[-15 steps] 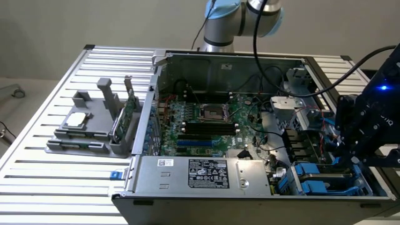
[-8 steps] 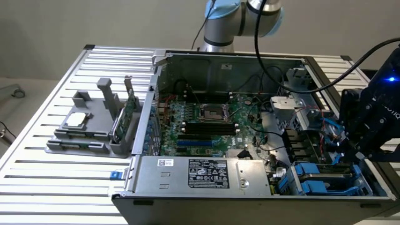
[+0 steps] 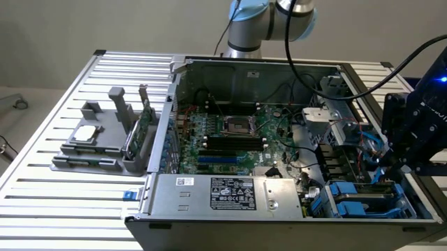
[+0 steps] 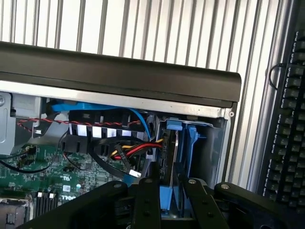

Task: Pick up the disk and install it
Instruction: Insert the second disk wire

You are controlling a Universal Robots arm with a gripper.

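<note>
the gripper [image 4: 167,200] is part open above the disk [image 4: 167,157] in its blue carrier, inside the computer case [image 3: 209,63]. the white label [image 3: 233,193] on the power supply [image 3: 216,196] is printed, but i cannot read it.

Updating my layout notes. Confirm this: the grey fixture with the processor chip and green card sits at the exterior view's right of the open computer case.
Wrong side. The exterior view shows the grey fixture with the processor chip and green card at that view's left of the open computer case.

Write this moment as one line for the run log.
gripper: part open above disk | disk: edge-on in blue drive bay | case: open
</note>
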